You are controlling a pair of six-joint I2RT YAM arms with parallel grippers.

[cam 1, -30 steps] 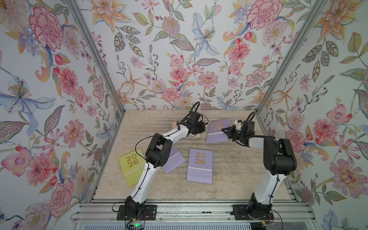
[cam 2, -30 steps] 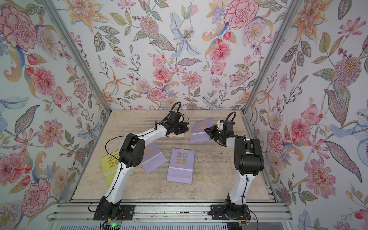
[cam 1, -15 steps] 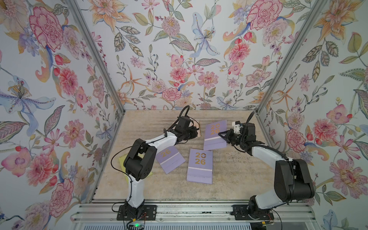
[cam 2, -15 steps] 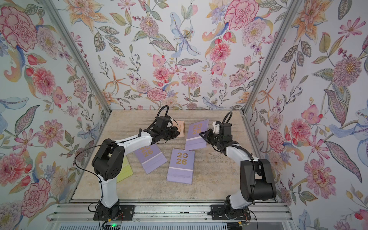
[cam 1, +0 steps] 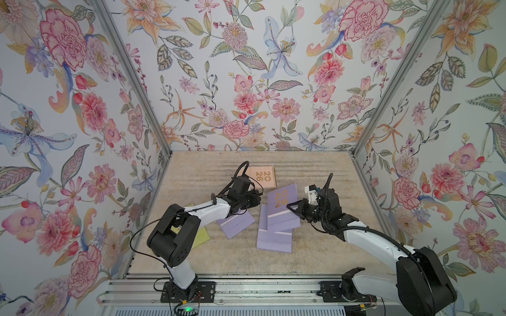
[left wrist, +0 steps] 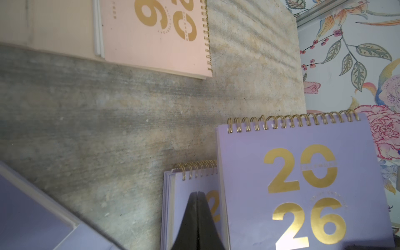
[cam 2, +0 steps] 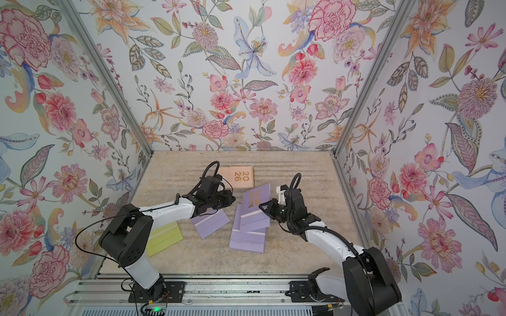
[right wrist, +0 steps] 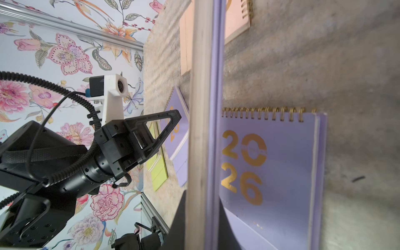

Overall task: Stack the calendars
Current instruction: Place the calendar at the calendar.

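Right end effector [cam 1: 292, 208] pinches tilted lavender calendar [cam 1: 280, 219] over flat lavender calendar [cam 1: 273, 242].

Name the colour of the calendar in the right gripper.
The calendar is lavender with gold digits; left wrist view shows it best.

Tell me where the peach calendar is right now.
In both top views the peach calendar lies flat near the back middle of the table, just behind the left gripper and near the lavender calendar that the right gripper holds.
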